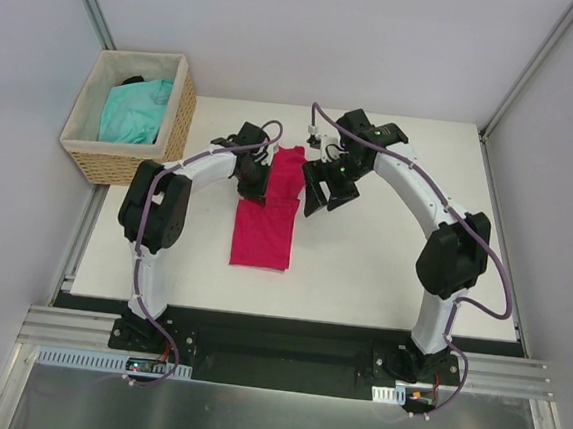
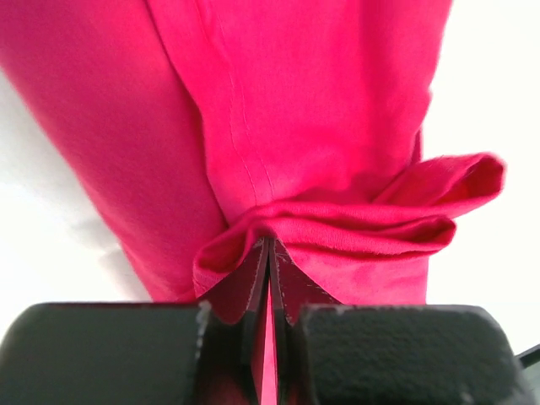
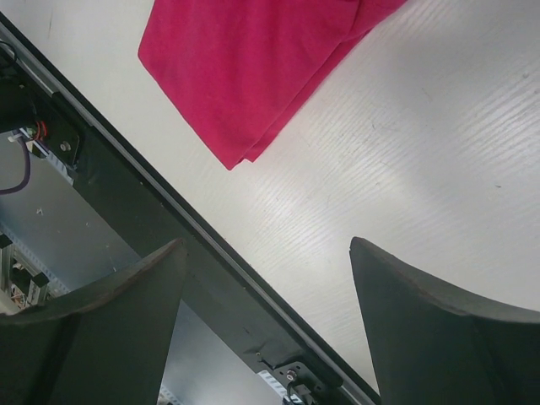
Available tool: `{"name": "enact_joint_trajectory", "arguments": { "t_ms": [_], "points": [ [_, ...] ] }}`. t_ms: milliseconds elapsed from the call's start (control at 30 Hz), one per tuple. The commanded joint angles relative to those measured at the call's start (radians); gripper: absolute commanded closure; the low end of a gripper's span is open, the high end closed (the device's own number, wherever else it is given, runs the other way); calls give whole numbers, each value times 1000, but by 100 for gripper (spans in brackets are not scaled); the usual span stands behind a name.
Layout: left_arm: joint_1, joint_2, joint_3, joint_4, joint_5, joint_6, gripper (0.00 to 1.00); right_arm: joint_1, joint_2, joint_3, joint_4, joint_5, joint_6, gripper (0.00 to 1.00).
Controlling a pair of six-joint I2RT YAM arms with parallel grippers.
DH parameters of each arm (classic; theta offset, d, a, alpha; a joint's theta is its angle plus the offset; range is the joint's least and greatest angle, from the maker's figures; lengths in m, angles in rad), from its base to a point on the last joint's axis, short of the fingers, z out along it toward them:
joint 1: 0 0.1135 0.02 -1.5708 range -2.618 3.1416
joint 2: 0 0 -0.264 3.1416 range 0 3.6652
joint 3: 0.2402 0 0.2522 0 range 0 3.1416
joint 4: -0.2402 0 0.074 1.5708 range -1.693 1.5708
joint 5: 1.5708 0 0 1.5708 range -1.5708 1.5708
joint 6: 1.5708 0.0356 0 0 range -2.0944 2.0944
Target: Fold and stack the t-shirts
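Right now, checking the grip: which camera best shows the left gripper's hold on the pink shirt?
Left wrist: the left gripper is shut on a bunched fold of the pink shirt. The top view hides the pinch; the right wrist shows only a corner.

The top view looks steeply down from high above the near edge and takes in the whole table (image 1: 382, 273). The left wrist view sits very close behind its jaws, filled by the crimson-pink t-shirt (image 2: 321, 101). The right wrist view hangs higher, looking between its jaws toward the table's near edge. All three views share that t-shirt.
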Motion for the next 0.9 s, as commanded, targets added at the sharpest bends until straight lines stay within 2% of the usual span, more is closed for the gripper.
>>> {"name": "enact_joint_trajectory", "arguments": {
  "t_ms": [0, 167, 267, 333, 533, 600, 633, 700, 733, 800, 833, 867],
  "points": [
    [17, -116, 91, -22, 6, 26, 96, -31, -45, 42, -30, 17, -19, 18],
    [17, -190, 148, -83, 61, 4, 82, -62, -37, 54, -15, 12, -15, 18],
    [6, -234, 86, -94, 107, -7, 72, -71, -19, 46, 17, 18, -10, 18],
    [-18, -267, 11, -99, 113, -3, 70, -77, 4, 54, 37, 9, -4, 18],
    [-63, -359, -132, -99, 113, 13, 76, -86, 58, 77, 124, -72, 33, 28],
    [-69, -367, -139, -99, 101, 8, 79, -89, 81, 85, 149, -89, 34, 35],
    [-69, -363, -139, -100, 104, 7, 81, -92, 90, 101, 152, -97, 39, 46],
    [-71, -345, -138, -103, 110, -3, 89, -96, 121, 112, 164, -123, 50, 55],
    [-72, -339, -138, -108, 110, -4, 90, -96, 128, 123, 164, -127, 56, 52],
    [-81, -343, -150, -120, 104, -3, 86, -96, 125, 118, 169, -153, 56, 38],
    [-86, -356, -159, -119, 83, -3, 70, -96, 116, 111, 172, -172, 54, 34],
    [-89, -388, -173, -119, 63, -4, 64, -96, 107, 76, 189, -219, 54, 34]
  ]
}}
